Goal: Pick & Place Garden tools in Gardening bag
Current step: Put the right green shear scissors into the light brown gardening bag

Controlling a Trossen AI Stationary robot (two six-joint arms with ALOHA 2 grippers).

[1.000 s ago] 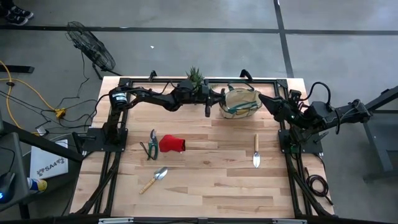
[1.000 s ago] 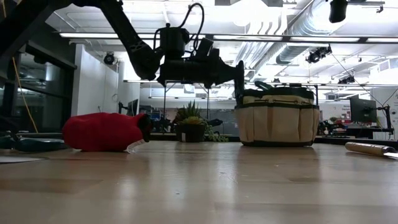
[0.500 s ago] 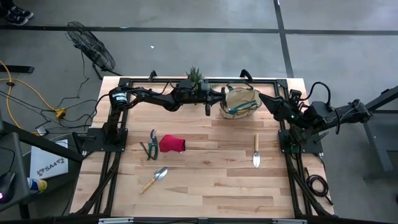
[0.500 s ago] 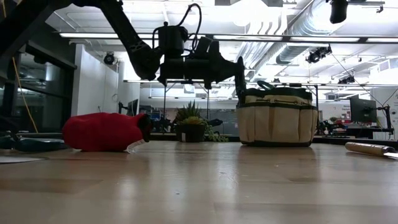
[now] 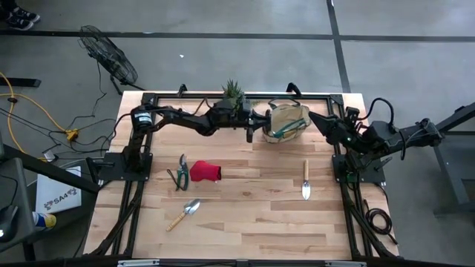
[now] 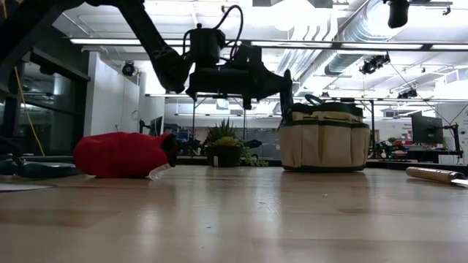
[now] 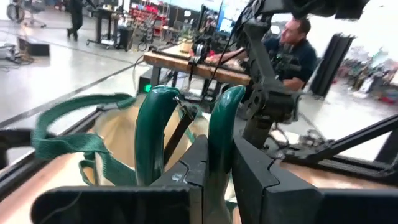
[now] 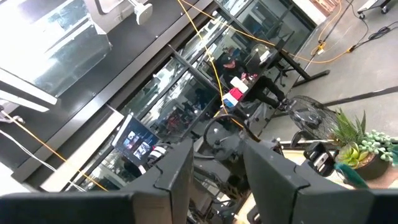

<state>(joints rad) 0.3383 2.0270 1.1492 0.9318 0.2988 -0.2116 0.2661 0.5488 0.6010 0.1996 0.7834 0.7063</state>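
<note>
Left gripper (image 5: 252,124) carries pruning shears (image 7: 186,134) right beside the bag (image 5: 286,121).

Its fingers are clamped on one teal handle of the shears, raised above the table (image 5: 252,222) and close against the bag's left side at the far edge. The right gripper (image 5: 315,119) waits just right of the bag, fingers apart, holding nothing. Second shears (image 5: 179,172), a red glove (image 5: 205,171) and two trowels (image 5: 182,213) (image 5: 305,180) lie on the table.

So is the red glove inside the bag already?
No, the red glove lies on the wooden table beside a pair of shears, well apart from the bag.
</note>
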